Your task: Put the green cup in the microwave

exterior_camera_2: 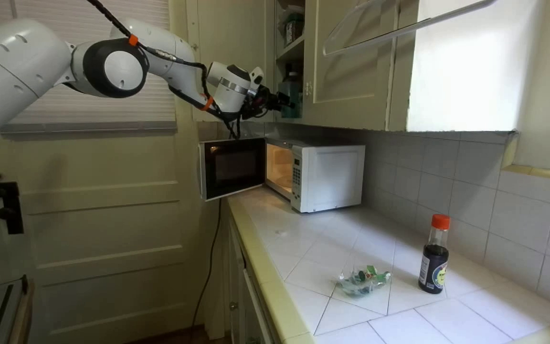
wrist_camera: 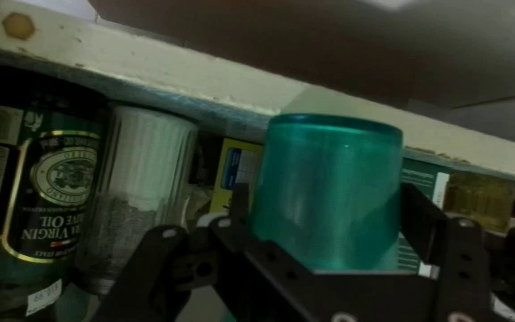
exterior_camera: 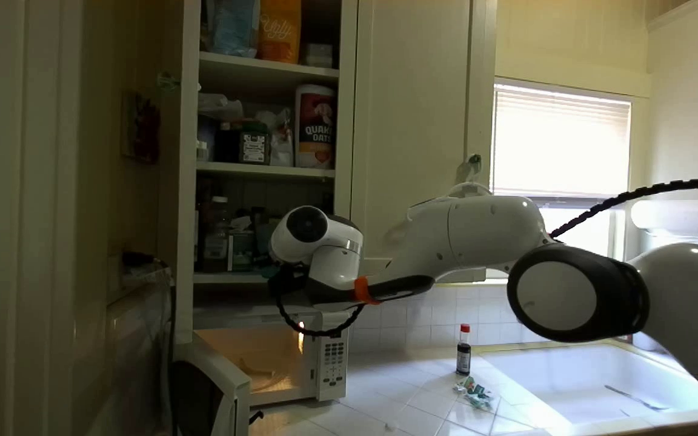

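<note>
The green cup point(wrist_camera: 329, 179) is a translucent teal cup in the middle of the wrist view, which stands upside down. My gripper point(wrist_camera: 327, 205) has a black finger against each side of the cup and looks shut on it. The cup's base overlaps the white front edge of the cabinet shelf and casts a shadow on it. In an exterior view the gripper point(exterior_camera_2: 282, 100) reaches into the open cabinet, above the microwave point(exterior_camera_2: 334, 177). The white microwave point(exterior_camera: 332, 363) has its door point(exterior_camera_2: 232, 167) swung open and its cavity lit. In an exterior view the arm mostly hides the cup.
On the shelf point(wrist_camera: 172, 71) beside the cup stand an olive oil bottle point(wrist_camera: 65, 179), a clear container point(wrist_camera: 141, 192) and a yellow box point(wrist_camera: 235, 174). A sauce bottle point(exterior_camera_2: 433, 258) and a crumpled plastic pack point(exterior_camera_2: 363, 282) lie on the counter point(exterior_camera_2: 299, 258). A sink point(exterior_camera: 591, 375) is beyond.
</note>
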